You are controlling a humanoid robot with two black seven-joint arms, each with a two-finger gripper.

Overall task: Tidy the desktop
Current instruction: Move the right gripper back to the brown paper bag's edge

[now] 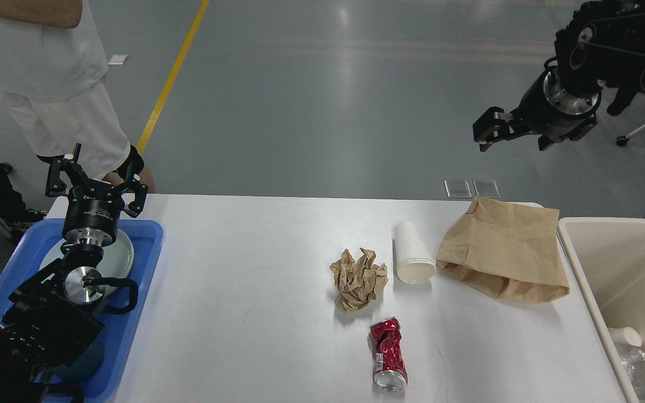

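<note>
Rightward, bag (504,252) at desktop (244,313) edge, beside bin (591,280)

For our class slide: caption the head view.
Crushed can, cup, crumpled paper and bag litter the desktop.

Worktop (255,313): smooth, matt white surface. Crumpled paper (358,278): brown, rough, heavily creased. Paper bag (504,252): matt brown kraft paper with soft folds. Cup (411,259), lying on its side: white and matt, apparently paper. Can (388,360): crushed metal, glossy red body with a bare silver end. Tray (138,291) at the left: smooth blue plastic with a slight sheen. Bin (580,263) at the right: smooth beige plastic. Left tool (97,180) and right tool (493,129): black matt parts on polished metal wrist rings. Floor (322,101): grey and glossy, reflecting light.
</note>
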